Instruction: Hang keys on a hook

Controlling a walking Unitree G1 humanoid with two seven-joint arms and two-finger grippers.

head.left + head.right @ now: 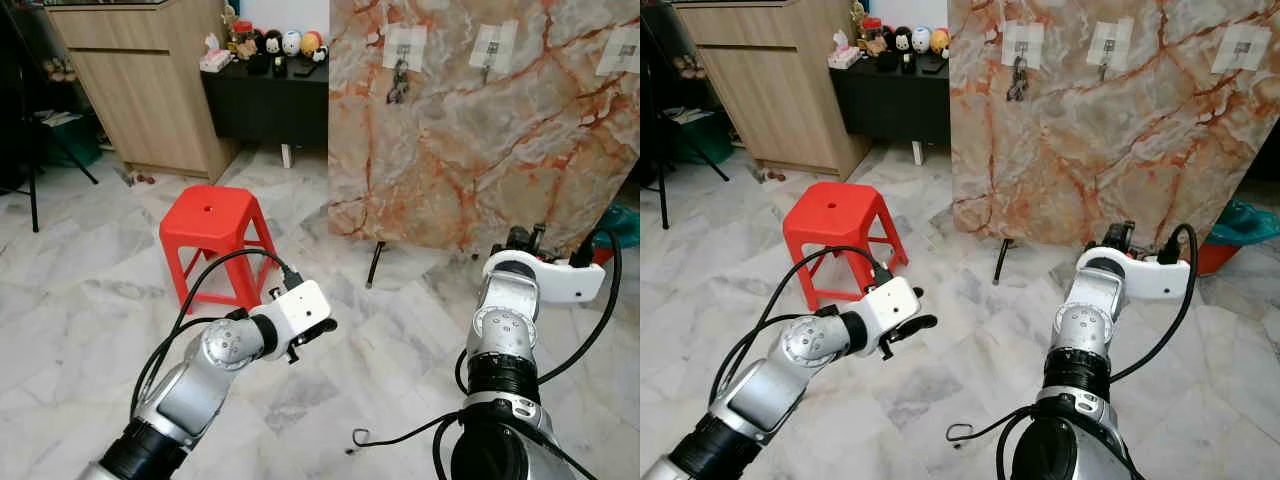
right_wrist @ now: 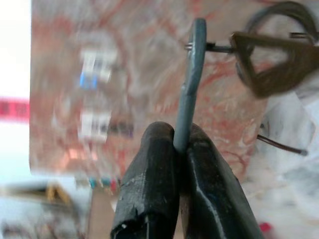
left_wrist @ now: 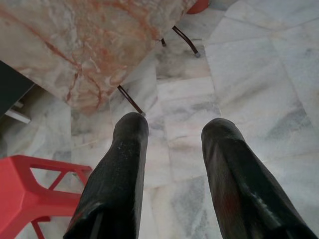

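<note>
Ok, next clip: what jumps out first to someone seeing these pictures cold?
The tall orange-veined marble board standing ahead, with white hook pads and one dark key bunch already hanging at its upper left. Then the bright red plastic stool left of it, and the right gripper pinching a grey key tag.

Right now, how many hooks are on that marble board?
3, in a row along the top: the left hook already has keys hanging from it, the middle hook and the right hook look bare.
</note>
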